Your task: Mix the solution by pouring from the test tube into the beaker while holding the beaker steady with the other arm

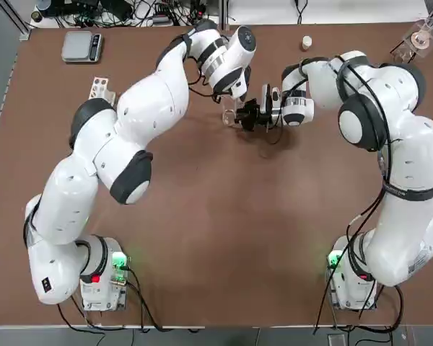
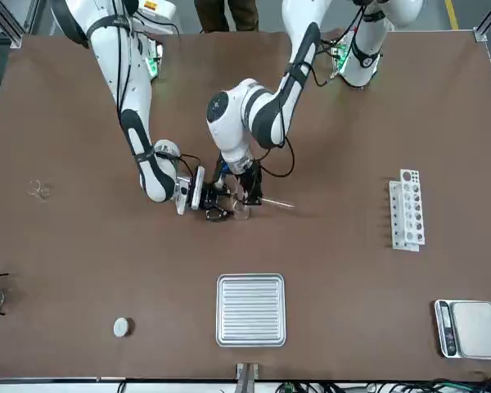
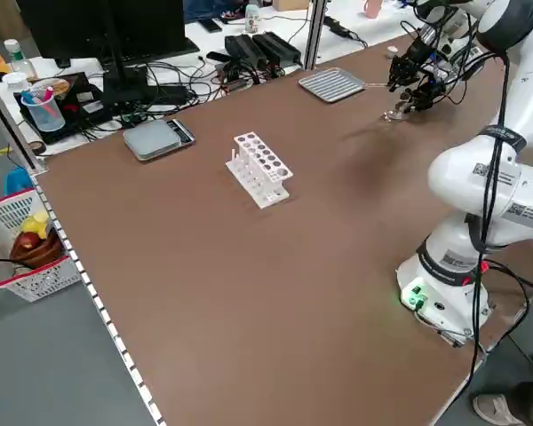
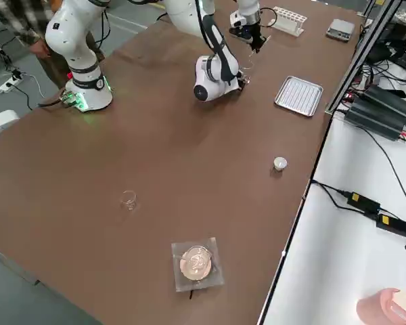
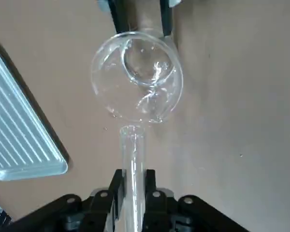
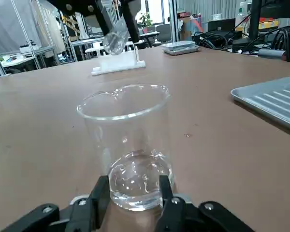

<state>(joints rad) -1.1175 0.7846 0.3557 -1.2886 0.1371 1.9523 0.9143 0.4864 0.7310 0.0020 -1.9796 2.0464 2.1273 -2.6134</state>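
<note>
Near mid-table the beaker [image 6: 127, 145] is clamped at its base by the right gripper [image 6: 130, 200], while the test tube [image 5: 132, 169], its lower end hidden, is gripped above by the left gripper [image 5: 133, 195].

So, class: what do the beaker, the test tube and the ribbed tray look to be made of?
Beaker: probably clear glass; you see the table through it, and its rim glints.
Test tube: likewise clear and glossy, likely glass.
Ribbed tray: seemingly metal, dull silver-grey with a soft sheen.
</note>
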